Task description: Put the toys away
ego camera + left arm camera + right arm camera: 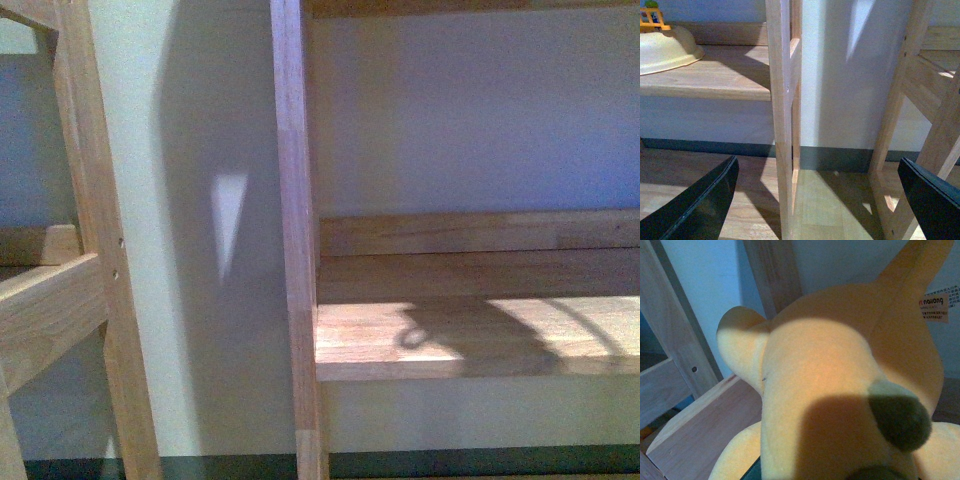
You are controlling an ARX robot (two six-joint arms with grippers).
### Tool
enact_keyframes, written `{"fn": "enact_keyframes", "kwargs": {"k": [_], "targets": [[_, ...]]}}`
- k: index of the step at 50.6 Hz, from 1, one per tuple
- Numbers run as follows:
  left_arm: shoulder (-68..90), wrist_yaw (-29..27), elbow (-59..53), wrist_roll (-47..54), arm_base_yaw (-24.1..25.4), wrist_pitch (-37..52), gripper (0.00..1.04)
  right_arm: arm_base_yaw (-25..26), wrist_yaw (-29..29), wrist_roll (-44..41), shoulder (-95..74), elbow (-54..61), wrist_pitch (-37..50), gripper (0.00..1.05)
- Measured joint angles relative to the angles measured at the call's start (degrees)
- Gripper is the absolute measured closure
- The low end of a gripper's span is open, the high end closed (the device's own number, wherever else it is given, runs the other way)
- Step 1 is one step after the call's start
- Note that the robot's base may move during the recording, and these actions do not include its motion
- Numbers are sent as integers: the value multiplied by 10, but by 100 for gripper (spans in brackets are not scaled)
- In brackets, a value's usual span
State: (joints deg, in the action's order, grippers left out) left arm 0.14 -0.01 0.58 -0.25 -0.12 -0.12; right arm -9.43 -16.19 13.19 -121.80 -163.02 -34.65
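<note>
An orange-yellow plush toy (830,375) fills the right wrist view, with a dark round nose (900,422) and a white label (935,307) on one ear. My right gripper is shut on it, its fingers hidden under the plush. The toy hangs above a wooden shelf board (705,425). In the left wrist view my left gripper (820,200) stands open, its two black fingers (695,207) wide apart with nothing between them, facing a wooden shelf post (782,115) above the floor. Neither gripper shows in the front view.
A wooden shelf (470,330) with sunlight on it spans the right of the front view, beside an upright post (295,240). Another wooden frame (90,270) stands at left. A cream bowl (665,50) and a yellow toy piece (652,17) rest on a low shelf.
</note>
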Motion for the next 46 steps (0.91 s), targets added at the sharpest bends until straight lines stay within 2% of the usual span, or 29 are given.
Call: {"fn": "enact_keyframes", "kwargs": {"k": [6, 16, 27, 35, 37, 46], "targets": [[0, 0, 0, 0, 0, 0, 6, -1, -19, 17, -3, 12, 31, 85], [0, 0, 0, 0, 0, 0, 6, -2, -44, 76, 38, 124, 113, 85], [0, 0, 0, 0, 0, 0, 6, 2, -49, 101, 54, 160, 135, 84], [0, 0, 0, 0, 0, 0, 6, 7, -50, 111, 59, 169, 144, 60], [0, 0, 0, 0, 0, 0, 6, 8, -50, 114, 62, 175, 150, 51], [0, 0, 0, 0, 0, 0, 6, 8, -46, 111, 78, 198, 160, 27]]}}
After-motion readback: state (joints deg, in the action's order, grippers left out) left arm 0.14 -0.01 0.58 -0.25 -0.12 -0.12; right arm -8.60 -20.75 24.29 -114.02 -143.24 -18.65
